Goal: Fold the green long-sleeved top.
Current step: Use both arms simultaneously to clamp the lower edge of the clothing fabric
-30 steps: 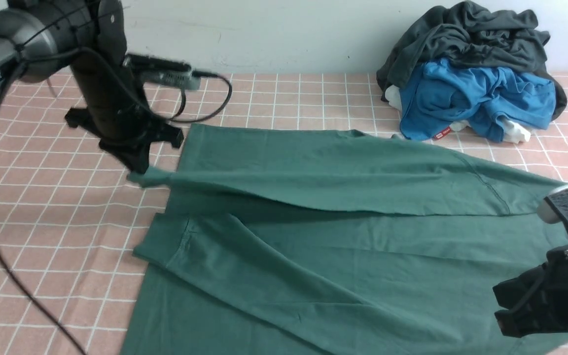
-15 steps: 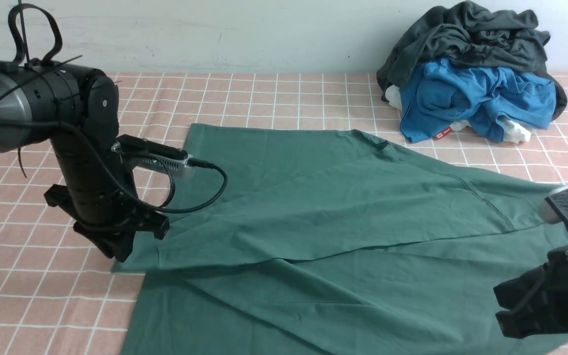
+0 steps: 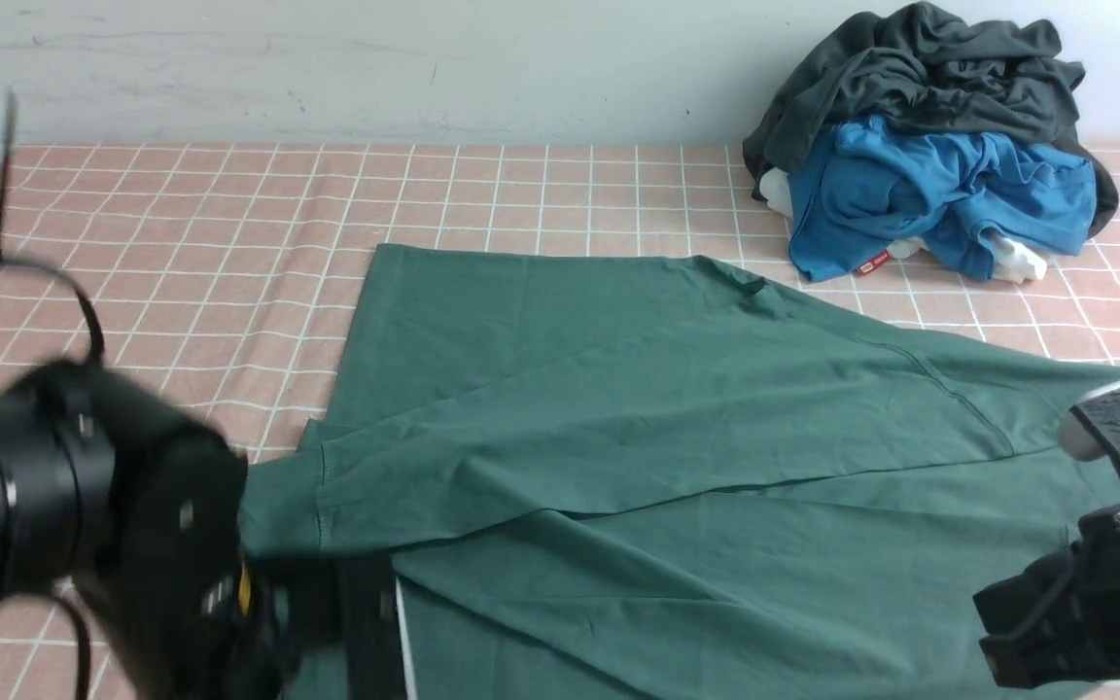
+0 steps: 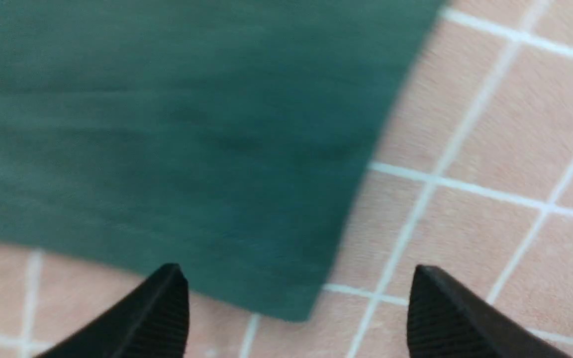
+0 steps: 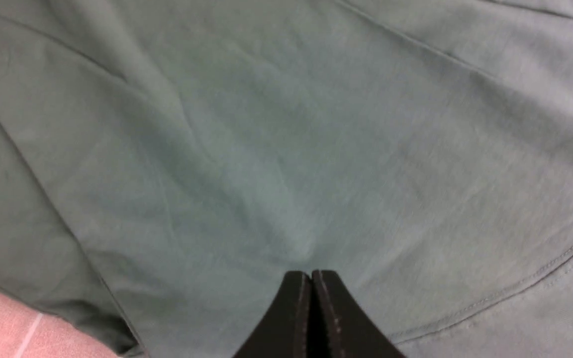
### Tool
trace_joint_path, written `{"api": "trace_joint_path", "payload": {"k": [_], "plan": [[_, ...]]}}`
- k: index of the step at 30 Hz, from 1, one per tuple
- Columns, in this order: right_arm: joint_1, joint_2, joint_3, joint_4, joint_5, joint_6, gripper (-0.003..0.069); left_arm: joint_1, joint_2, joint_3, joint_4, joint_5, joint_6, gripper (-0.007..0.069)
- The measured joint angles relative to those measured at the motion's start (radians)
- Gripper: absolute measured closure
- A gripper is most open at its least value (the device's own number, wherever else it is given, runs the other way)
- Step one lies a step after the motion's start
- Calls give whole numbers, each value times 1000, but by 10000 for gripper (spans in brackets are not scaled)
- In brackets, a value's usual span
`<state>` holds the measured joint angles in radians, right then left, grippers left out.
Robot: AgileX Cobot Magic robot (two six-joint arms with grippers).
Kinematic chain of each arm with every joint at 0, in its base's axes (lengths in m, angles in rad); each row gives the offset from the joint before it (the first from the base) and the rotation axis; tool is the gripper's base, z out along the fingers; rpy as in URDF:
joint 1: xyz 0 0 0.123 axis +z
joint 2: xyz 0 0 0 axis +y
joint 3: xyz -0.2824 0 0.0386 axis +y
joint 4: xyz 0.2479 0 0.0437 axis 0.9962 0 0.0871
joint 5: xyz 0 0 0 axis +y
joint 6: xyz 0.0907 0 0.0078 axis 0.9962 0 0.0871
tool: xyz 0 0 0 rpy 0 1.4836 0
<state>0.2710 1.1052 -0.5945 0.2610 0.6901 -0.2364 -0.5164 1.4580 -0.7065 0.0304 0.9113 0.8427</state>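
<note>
The green long-sleeved top (image 3: 677, 457) lies spread on the pink checked table. One sleeve is folded across its body, with the cuff (image 3: 278, 510) at the left edge. My left arm (image 3: 84, 525) is blurred at the near left. In the left wrist view my left gripper (image 4: 299, 272) is open and empty, just above a corner of the green cloth (image 4: 167, 124). My right arm (image 3: 1104, 583) is at the near right, over the top. In the right wrist view my right gripper (image 5: 311, 273) is shut, with nothing seen between the jaws, above the cloth (image 5: 266, 149).
A pile of clothes sits at the far right against the wall: a dark grey garment (image 3: 920, 68) over a bright blue one (image 3: 939, 190). The pink checked tablecloth (image 3: 181, 243) shows at the left and back.
My left arm carried the sleeve cuff from the far left toward the near side, laid it on the top, let go and dropped back to the near left. My right arm has not moved.
</note>
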Motion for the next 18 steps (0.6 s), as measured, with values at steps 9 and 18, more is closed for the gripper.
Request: {"api": "trace_joint_path", "payload": {"k": [9, 18], "plan": [[0, 0, 0, 14, 5, 0, 673, -15, 0, 126, -48, -267, 99, 314], [0, -39, 0, 34, 13, -88, 673, -15, -13, 127, -37, -299, 16, 619]]}}
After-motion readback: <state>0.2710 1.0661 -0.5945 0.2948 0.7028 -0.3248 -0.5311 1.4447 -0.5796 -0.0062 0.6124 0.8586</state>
